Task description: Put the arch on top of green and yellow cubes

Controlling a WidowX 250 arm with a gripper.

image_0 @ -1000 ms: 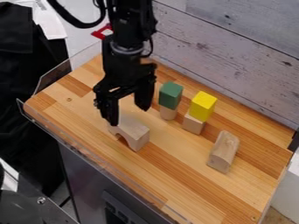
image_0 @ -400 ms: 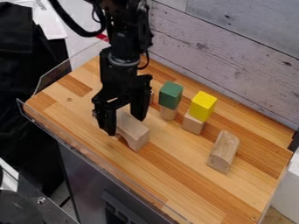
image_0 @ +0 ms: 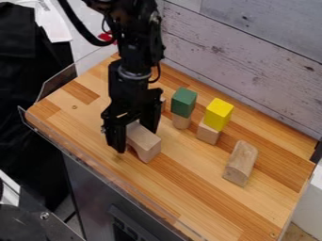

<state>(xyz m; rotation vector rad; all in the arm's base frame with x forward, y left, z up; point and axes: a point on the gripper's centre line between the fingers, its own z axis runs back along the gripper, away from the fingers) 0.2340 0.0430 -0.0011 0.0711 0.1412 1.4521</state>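
Right now we are at the grasping step, judging by how the claw (image_0: 136, 141) hangs low with its fingers parted, one on each side of the pale wooden arch-shaped block (image_0: 144, 140). It looks released rather than clenched, and we cannot tell whether either finger touches the wood. The arch stands on the striped wooden surface (image_0: 189, 188), its far end between the fingers and its near end jutting out in front of the claw.

To the right of the claw and a little beyond it, the green cube (image_0: 183, 101) sits on a pale, rounded wooden block (image_0: 181, 122). Further right, the yellow cube (image_0: 218, 113) sits on a pale wooden block (image_0: 208, 133); the two stacks are near each other but apart.

Next, we would close on the arch, check that it is held firmly, and lift it above both cube tops before carrying it across. We would also need to line its feet up with the two cubes, so that one foot comes down on each and neither stack is knocked.

The claw covers the arch's far end, and most of its cut-out is hard to make out from here. Just behind the claw, a pale wooden piece (image_0: 164, 104) is mostly hidden, so we cannot tell its shape.
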